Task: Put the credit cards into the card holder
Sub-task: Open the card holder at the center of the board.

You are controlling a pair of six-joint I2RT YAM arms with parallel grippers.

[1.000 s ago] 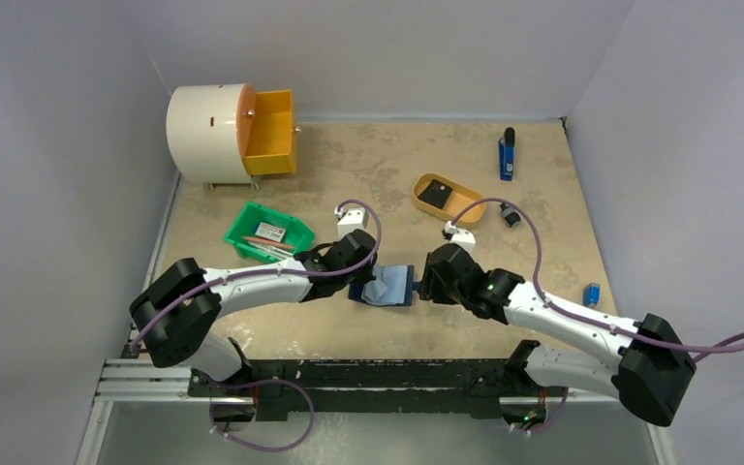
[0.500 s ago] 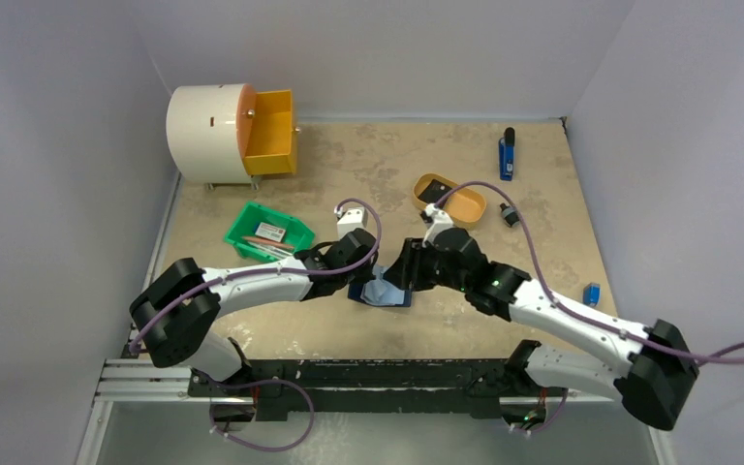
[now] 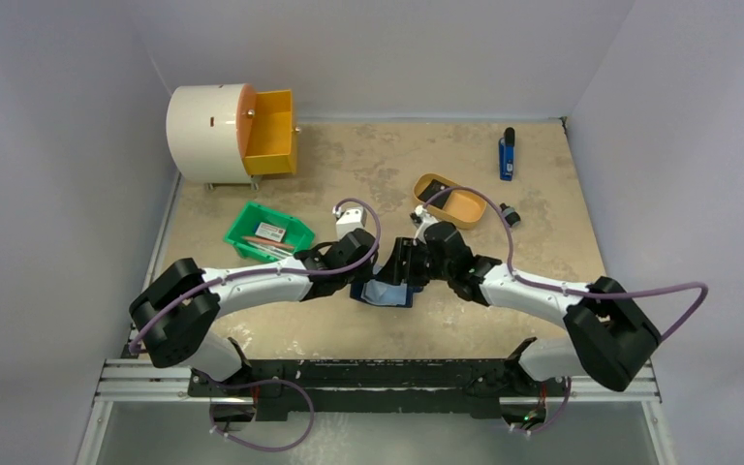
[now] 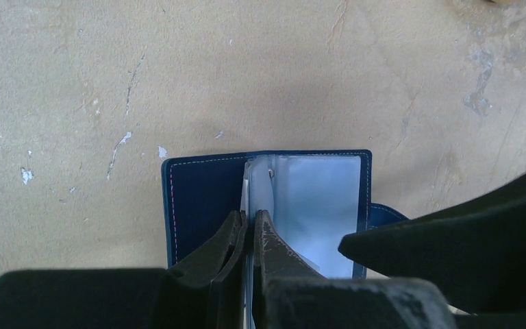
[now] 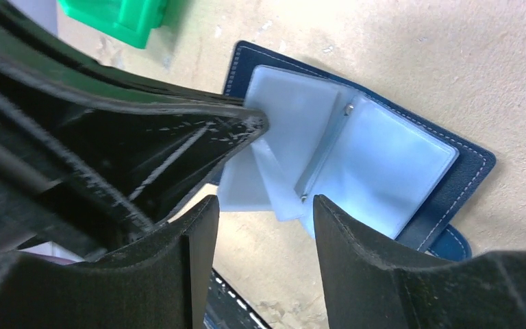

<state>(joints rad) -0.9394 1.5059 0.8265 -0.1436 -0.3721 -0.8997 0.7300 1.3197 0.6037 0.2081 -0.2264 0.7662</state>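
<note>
The navy card holder point(image 3: 382, 294) lies open on the table between both arms, its clear plastic sleeves point(image 5: 383, 164) fanned out. My left gripper point(image 4: 248, 218) is shut on one clear sleeve at the fold, over the navy inner cover point(image 4: 202, 199). My right gripper point(image 5: 264, 202) hovers open just above the sleeves' near edge with nothing between its fingers; seen from above, it point(image 3: 399, 269) sits close to the left gripper point(image 3: 360, 281). A small white thing with print lies in the green bin. Whether it is one of the credit cards I cannot tell.
The green bin point(image 3: 295, 232) stands just behind the left forearm. A mustard-yellow tray point(image 3: 465, 205) sits behind the right wrist. A white drum with an open orange drawer point(image 3: 271, 132) is at the back left. A blue pen-like thing point(image 3: 507, 155) lies at the back right.
My right gripper has left the card holder's right edge, swung left over the sleeves and opened wider. The left gripper and the card holder have stayed put.
</note>
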